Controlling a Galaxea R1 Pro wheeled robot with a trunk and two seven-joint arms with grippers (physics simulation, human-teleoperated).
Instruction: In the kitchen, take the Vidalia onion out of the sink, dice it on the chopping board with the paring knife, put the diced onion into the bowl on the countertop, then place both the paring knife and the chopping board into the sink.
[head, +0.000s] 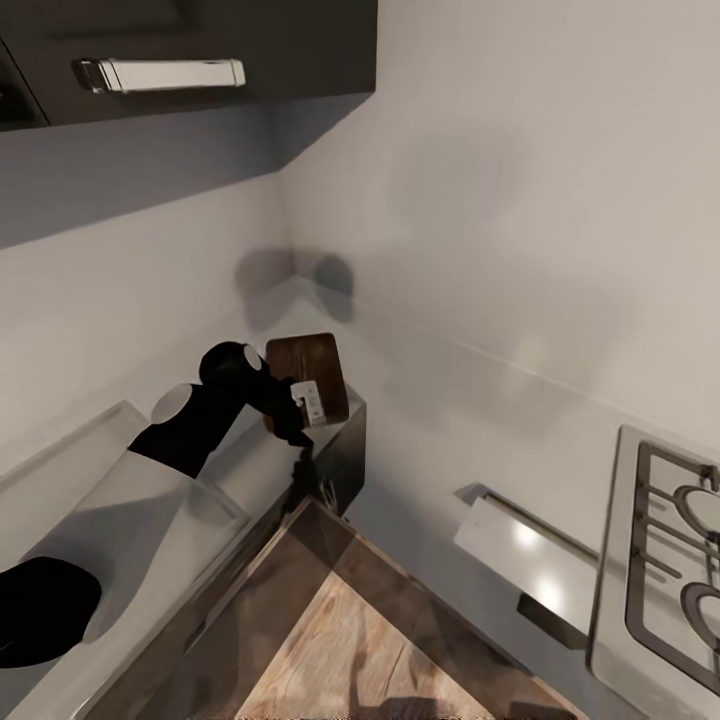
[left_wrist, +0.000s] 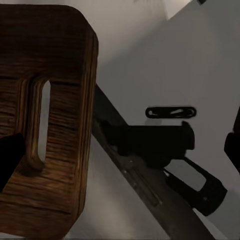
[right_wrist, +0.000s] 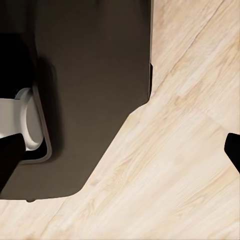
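The chopping board, dark brown wood with rounded corners, lies near the inner corner of the grey countertop. My left gripper is open by it. In the left wrist view the board shows its handle slot, with one dark finger against its face. Dark shadows fall on the wall in the corner behind it. My right gripper is open with nothing in it, over the wooden floor beside my dark base. The onion, paring knife and bowl are out of view.
A flat steel surface with a raised rim lies on the counter at the left. A gas hob sits at the right. A dark wall cabinet with a chrome handle hangs overhead. Dark cabinet fronts meet the floor below.
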